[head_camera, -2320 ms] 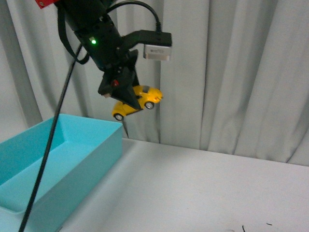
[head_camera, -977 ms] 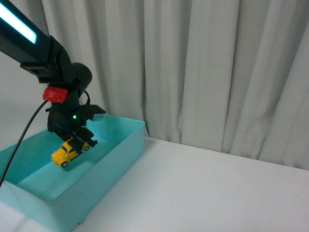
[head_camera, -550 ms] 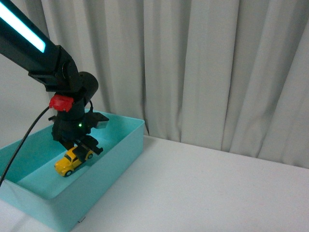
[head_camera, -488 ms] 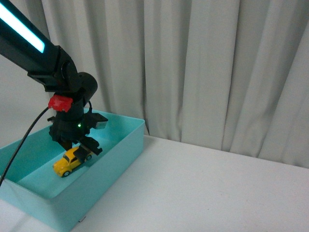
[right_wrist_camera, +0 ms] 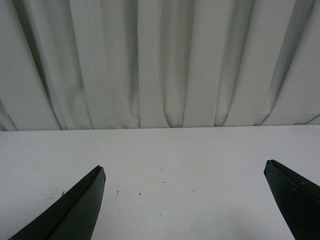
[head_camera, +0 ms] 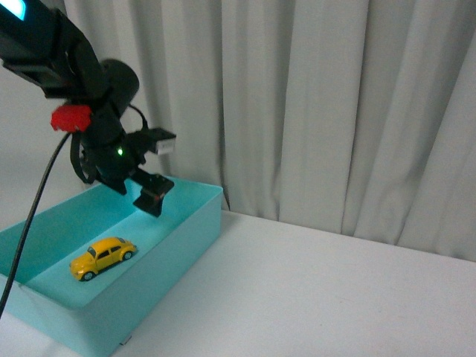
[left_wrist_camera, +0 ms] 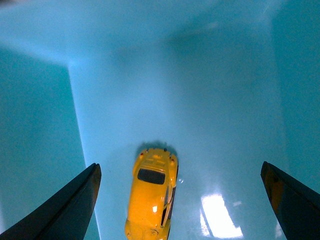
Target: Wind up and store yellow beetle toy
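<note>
Yellow beetle toy [head_camera: 103,257] sits on its wheels on the floor of the teal bin [head_camera: 59,320], free of the left jaws.

The left arm [head_camera: 93,89] hangs over the bin's far end with its jaws spread wide and empty. In the left wrist view the toy [left_wrist_camera: 151,194] lies below and between them, touching neither. Half a second ago those jaws were down in the bin at the toy; now they are lifted clear of it. A black cable [head_camera: 33,223] crosses the bin's left side but does not hide the toy. The bin stands on the white counter [head_camera: 312,297] before a pale curtain [head_camera: 335,111]. The right jaws are also wide and hold nothing, above bare counter with a few dark specks, perhaps marks.
</note>
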